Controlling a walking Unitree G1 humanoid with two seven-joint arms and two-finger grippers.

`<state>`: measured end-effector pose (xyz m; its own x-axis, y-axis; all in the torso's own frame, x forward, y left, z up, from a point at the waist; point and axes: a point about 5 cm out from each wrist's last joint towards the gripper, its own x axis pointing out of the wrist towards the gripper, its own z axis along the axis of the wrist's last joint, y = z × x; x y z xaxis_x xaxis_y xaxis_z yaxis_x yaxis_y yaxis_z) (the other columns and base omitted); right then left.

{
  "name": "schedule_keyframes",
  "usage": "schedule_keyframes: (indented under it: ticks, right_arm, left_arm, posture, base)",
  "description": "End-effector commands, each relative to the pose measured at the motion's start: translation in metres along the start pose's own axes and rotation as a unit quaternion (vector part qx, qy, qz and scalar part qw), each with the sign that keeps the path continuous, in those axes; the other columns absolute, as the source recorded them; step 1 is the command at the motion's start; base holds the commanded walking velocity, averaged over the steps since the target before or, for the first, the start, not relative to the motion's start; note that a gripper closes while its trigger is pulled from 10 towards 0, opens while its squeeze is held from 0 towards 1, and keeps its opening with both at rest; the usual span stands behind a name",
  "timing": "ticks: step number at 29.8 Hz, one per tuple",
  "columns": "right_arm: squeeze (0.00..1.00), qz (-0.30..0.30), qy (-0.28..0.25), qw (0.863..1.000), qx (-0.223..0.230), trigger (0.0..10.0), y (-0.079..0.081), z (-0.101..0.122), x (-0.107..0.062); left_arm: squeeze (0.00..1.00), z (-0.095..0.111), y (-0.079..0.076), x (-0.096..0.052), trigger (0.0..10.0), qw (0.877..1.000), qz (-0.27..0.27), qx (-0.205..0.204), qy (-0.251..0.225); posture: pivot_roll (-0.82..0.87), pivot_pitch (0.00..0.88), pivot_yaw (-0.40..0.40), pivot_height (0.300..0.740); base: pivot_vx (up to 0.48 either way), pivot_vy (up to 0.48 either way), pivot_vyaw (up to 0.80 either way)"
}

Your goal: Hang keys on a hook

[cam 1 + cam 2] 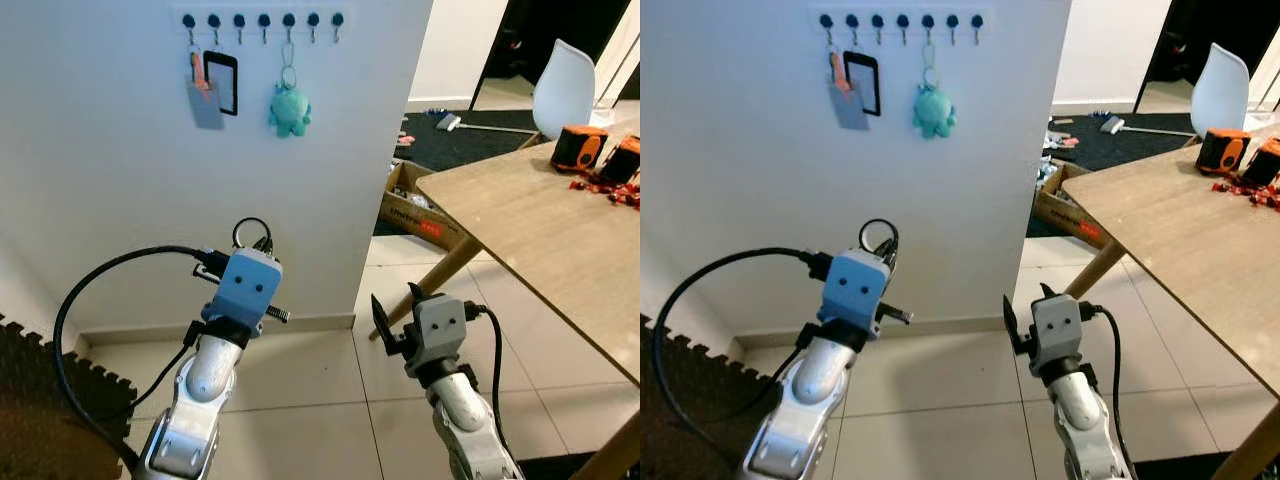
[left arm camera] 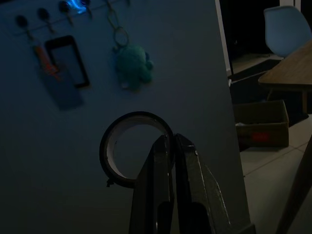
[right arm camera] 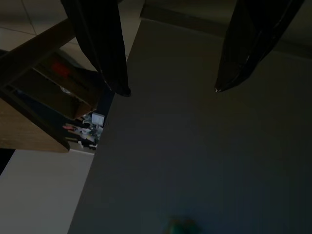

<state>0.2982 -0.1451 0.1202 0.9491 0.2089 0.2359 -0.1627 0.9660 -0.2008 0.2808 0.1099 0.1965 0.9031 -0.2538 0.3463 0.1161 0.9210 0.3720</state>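
My left gripper (image 2: 168,146) is clenched on a dark ring (image 2: 135,148), the key ring I take it, pinching its rim so the loop stands up above the fingers. I see no keys dangling from it. It sits well below the row of hooks (image 1: 263,20) on the white wall (image 1: 120,200), roughly under the middle of that row. My right gripper (image 3: 170,90) hangs released, fingers wide apart, holding nothing, off to the right of the ring and low.

To do this well, I judge I need to lift the ring straight up toward the hooks and keep the loop facing the wall, so a hook tip can pass through the opening. I should aim for a bare hook; the ones just left and right of the teal plush toy (image 1: 289,110) look free. Clipping that toy or the black-framed card (image 1: 221,83) on the way up is the risk, so I'd come in slowly.

Below the hooks, pale floor tiles (image 1: 320,380) run to the skirting, with a dark foam mat (image 1: 40,400) to the left. Right of the wall's corner stands a wooden table (image 1: 540,220) with orange and black objects (image 1: 578,147), a cardboard box (image 1: 415,205) beneath its far end, and a white chair (image 1: 565,85) beyond.
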Motion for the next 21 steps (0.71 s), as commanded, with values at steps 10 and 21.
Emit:
schedule_keyframes:
  ticks: [10, 21]
  right_arm:
    - [0.00, 0.000, 0.006, 1.000, 0.002, 10.0, -0.0004, -0.0039, -0.0037]
    - [0.00, 0.002, 0.007, 1.000, 0.002, 10.0, -0.0004, -0.0040, -0.0043]
  left_arm:
    - [0.00, -0.0017, -0.0010, -0.0025, 10.0, 1.000, -0.004, 0.006, 0.001]
    - [0.00, -0.0010, -0.0006, -0.0034, 10.0, 1.000, -0.002, 0.008, -0.001]
  posture:
    - [0.11, 0.161, -0.015, 0.740]
    - [0.11, 0.164, -0.016, 0.740]
  base:
    - [0.469, 0.000, 0.00]
    - [0.459, 0.000, 0.00]
